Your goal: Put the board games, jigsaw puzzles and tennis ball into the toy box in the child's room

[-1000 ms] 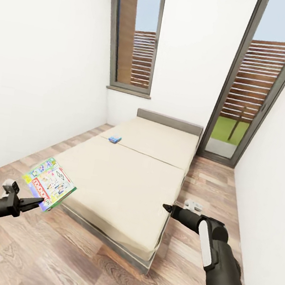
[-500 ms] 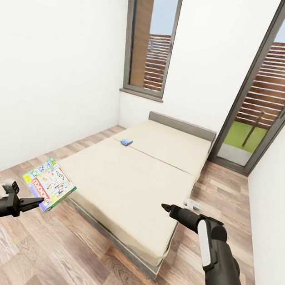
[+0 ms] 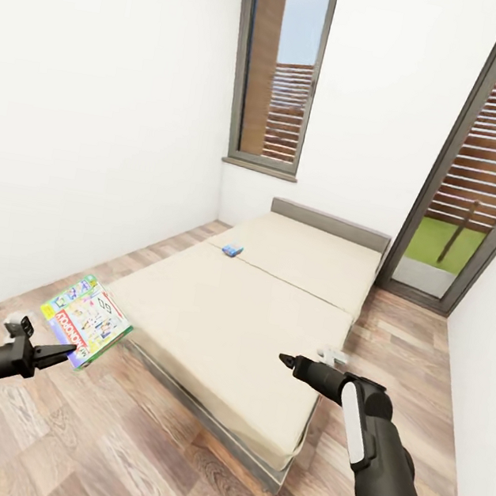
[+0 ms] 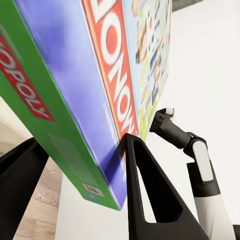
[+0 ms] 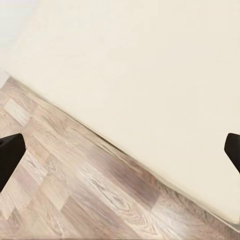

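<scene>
The child's room [image 3: 104, 97] has white walls, a wood-plank floor [image 3: 127, 453] and tall dark-framed windows [image 3: 280, 69]. The bed [image 3: 261, 314] lies lengthwise away from the robot, cream cover flat, grey headboard [image 3: 330, 223] at the far end against the wall.

Right arm: extended low over the floor just off the near right corner of the bed. The right pincer [image 3: 288, 361] reads as a closed point in the head view, yet the right wrist view shows its two fingertips [image 5: 10, 155] at opposite margins, set wide apart, with nothing between them but the bed edge and floor planks. State recorded as wide and unloaded.

Left arm: extended low over the floor, off the near left corner of the bed. The left pincer [image 3: 65, 353] grips the green-white Monopoly board game [image 3: 86, 321] by its near edge; the box is tilted, printed face up, clear of both floor and bed. The left wrist view confirms the black fingers [image 4: 150, 200] clamped on either face of the box [image 4: 100, 90].

A small blue board game [image 3: 232, 250] lies flat on the bed cover near the left edge, towards the headboard end, well apart from both pincers.
</scene>
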Tool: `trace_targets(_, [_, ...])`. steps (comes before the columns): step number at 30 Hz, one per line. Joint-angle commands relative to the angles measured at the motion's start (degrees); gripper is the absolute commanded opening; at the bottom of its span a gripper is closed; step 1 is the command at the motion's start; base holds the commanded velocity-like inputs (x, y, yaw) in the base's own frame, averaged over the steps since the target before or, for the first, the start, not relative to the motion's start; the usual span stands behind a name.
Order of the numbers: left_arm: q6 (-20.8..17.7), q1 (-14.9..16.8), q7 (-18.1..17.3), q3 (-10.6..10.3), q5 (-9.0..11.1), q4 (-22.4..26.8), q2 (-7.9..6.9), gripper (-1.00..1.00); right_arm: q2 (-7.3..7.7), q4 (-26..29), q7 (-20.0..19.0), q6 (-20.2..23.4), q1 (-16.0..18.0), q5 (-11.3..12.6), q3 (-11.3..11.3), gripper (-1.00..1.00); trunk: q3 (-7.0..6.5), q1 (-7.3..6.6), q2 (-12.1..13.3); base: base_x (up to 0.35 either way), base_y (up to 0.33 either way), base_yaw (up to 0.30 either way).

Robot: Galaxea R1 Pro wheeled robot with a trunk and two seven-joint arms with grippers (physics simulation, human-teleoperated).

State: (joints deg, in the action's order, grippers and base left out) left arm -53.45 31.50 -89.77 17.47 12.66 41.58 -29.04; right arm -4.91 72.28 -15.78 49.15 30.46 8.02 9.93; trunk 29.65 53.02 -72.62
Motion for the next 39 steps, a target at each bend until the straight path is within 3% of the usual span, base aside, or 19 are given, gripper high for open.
trace_targets(1, [-0.51, 0.02, -0.23, 0.09, -0.01, -0.01, -0.02, -1.0, -0.07, 0.06, -0.13, 0.33, 0.04, 0.16, 0.18, 1.0, 0.03, 0.0, -0.03, 0.0, 0.0, 0.271])
trace_targets(15, [-0.33, -0.04, -0.23, 0.46, 0.1, -0.19, -0.04, -1.0, -0.18, -0.03, -0.13, 0.33, 0.04, -0.32, 0.13, 1.0, -0.32, 0.0, -0.03, 0.029, 0.035, 0.277])
trace_targets(23, [-0.41, -0.04, -0.23, 0.54, 0.08, -0.19, -0.03, -1.0, -0.43, -0.18, -0.05, 0.33, 0.04, -0.45, -2.06, 1.0, -1.95, -1.76, 3.17, 0.001, 0.002, 0.278])
trace_targets(32, [-0.42, -0.04, -0.23, 0.47, 0.08, -0.19, 0.03, -1.0, -0.43, -0.29, -0.08, 0.33, 0.04, -0.41, -2.28, 1.0, -3.77, -3.73, 6.78, 0.0, 0.0, 0.269])
trace_targets(39, [-0.42, -0.04, -0.23, 0.48, 0.08, -0.19, 0.04, -1.0, -0.45, -0.19, -0.13, 0.33, 0.04, -0.37, -2.28, 1.0, -5.05, -5.27, 9.59, 0.0, 0.0, 0.064])
